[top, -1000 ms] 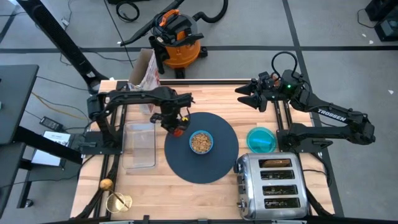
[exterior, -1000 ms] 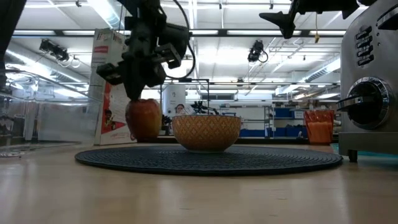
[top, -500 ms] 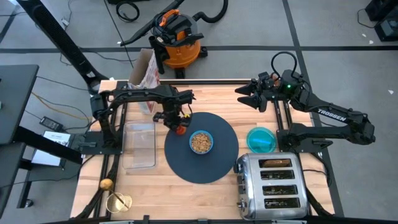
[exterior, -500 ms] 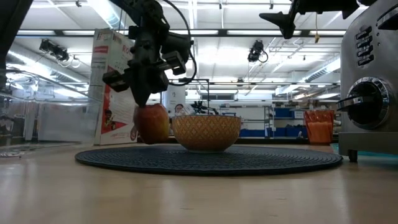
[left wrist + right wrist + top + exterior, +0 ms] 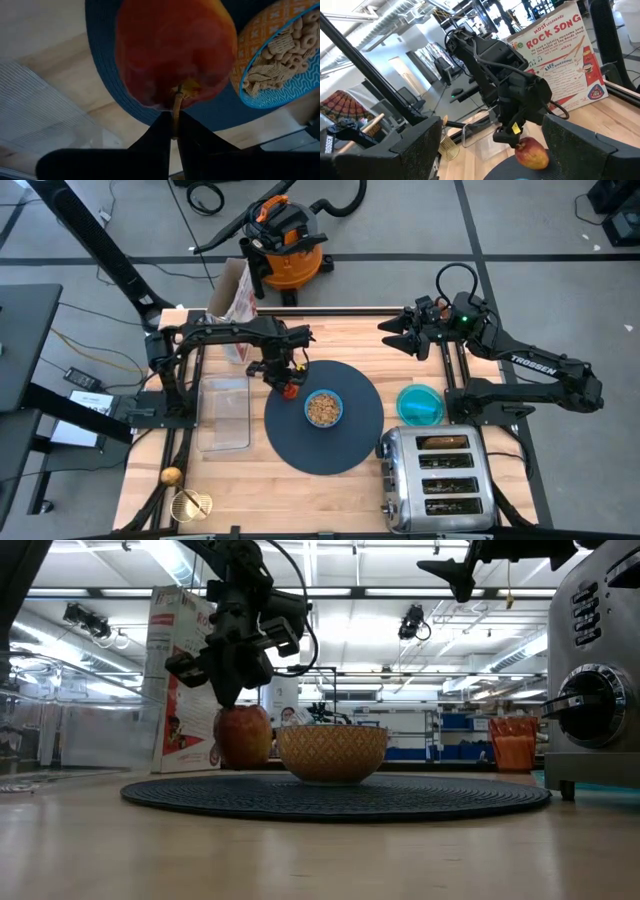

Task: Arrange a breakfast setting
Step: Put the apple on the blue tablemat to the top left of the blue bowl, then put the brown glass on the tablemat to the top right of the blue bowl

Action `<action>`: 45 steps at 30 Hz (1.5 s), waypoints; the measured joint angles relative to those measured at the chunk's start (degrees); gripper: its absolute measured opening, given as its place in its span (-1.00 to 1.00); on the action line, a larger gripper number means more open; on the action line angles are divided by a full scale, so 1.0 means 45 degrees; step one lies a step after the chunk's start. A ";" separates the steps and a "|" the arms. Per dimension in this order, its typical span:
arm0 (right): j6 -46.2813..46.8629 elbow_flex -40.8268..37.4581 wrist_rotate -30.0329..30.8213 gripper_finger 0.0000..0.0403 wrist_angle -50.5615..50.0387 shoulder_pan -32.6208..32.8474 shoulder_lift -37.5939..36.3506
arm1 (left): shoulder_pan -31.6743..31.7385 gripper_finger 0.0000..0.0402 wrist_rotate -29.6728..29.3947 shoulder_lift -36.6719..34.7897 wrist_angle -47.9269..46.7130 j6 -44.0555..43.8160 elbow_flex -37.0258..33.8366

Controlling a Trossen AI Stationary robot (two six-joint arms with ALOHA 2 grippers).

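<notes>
Left wrist view is showing the left gripper (image 5: pixel 174 131) pinching the apple (image 5: pixel 175 50) by its thin stem, the two fingers closed almost fully together, so the fruit is hanging below them over the rim of the dark round mat (image 5: pixel 107 60). Holding it by the stem is probably keeping the fingers clear of the bowl (image 5: pixel 323 408) of cereal, which is sitting just beside the apple near the mat's middle. From table height, the apple (image 5: pixel 243 736) is appearing to sit at or just above the mat (image 5: pixel 335 794); contact cannot be told. The right gripper (image 5: pixel 392 334) is waiting well apart, raised over the table's far right side with its fingers spread and empty, beyond the teal dish (image 5: pixel 420 404) beside the toaster (image 5: pixel 435 477).
</notes>
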 joint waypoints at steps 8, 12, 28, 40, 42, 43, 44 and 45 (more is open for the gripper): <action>0.0005 0.0000 0.0000 0.73 0.0020 0.0000 0.0003 | 0.0050 -0.88 -0.0219 0.0261 0.0063 -0.0376 0.0005; 0.0005 0.0000 0.0000 0.73 0.0025 -0.0005 0.0001 | 0.0049 -0.87 -0.0203 0.0345 0.0131 -0.0193 0.0003; -0.0057 0.0000 0.0010 0.73 0.0025 -0.0002 0.0000 | 0.0049 -0.57 -0.0608 0.0345 0.0491 0.0473 0.0005; -0.0006 0.0000 0.0079 0.73 0.0000 -0.0003 0.0000 | 0.0049 -0.35 -0.0585 0.0282 0.0672 0.1029 0.0001; -0.0005 0.0041 0.0547 0.73 -0.0350 -0.0005 0.0000 | 0.0042 -0.35 -0.0475 0.0076 0.0483 0.1188 0.0000; -0.0072 0.0269 0.1015 0.73 -0.1252 0.0000 0.0000 | 0.0034 -0.35 -0.0469 -0.0090 0.0388 0.1330 0.0000; -0.0448 0.0674 0.1653 0.73 -0.2559 -0.0013 0.0041 | 0.0022 -0.35 -0.0468 -0.0292 0.0213 0.1498 0.0000; -0.1155 0.1278 0.2424 0.73 -0.4133 -0.0033 0.0182 | -0.0048 -0.35 -0.0464 -0.0519 0.0042 0.1611 0.0000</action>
